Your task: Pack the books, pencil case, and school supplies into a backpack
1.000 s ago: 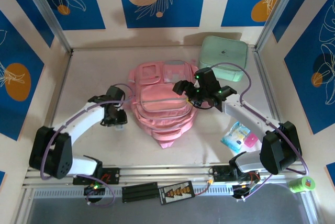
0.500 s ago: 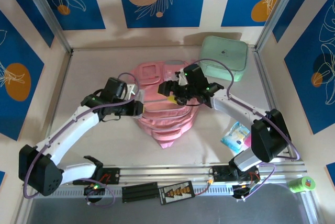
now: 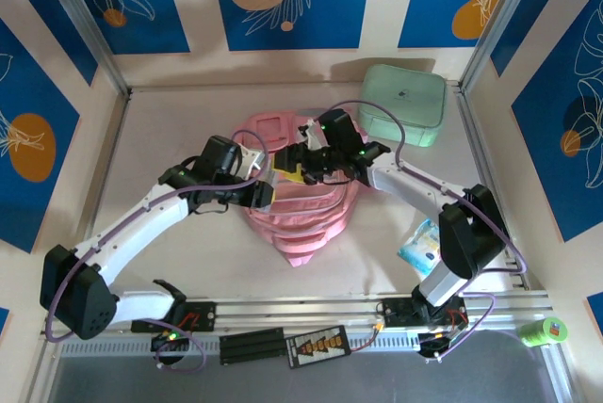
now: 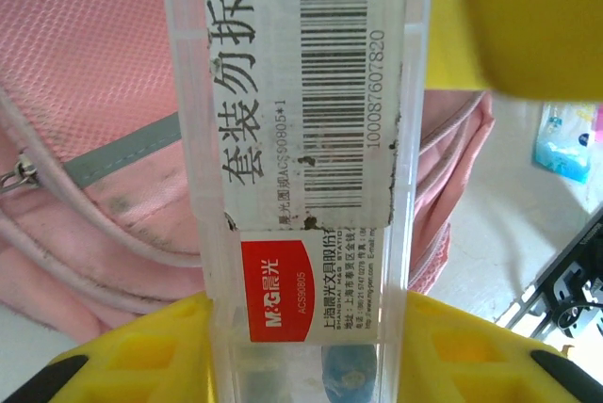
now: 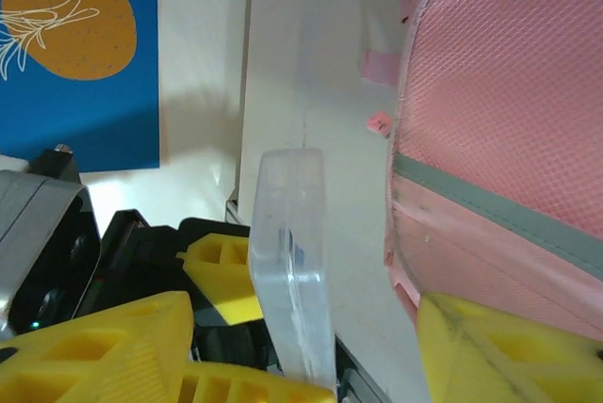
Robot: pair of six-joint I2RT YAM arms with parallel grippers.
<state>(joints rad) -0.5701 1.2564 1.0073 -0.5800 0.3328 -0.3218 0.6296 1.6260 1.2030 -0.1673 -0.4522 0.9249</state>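
Handover in hand: the left end effector (image 3: 264,186) grips a clear stationery case (image 4: 306,139) above the 9 o'clock part of the pink backpack (image 3: 301,219) — the right end effector (image 3: 303,169) straddles it, jaws apart, not yet clamped. Next, probably: right clamps, left releases.

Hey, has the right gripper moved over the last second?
Yes. The right gripper has moved to its left, away from the mint-green box, across the backpack toward the left gripper.
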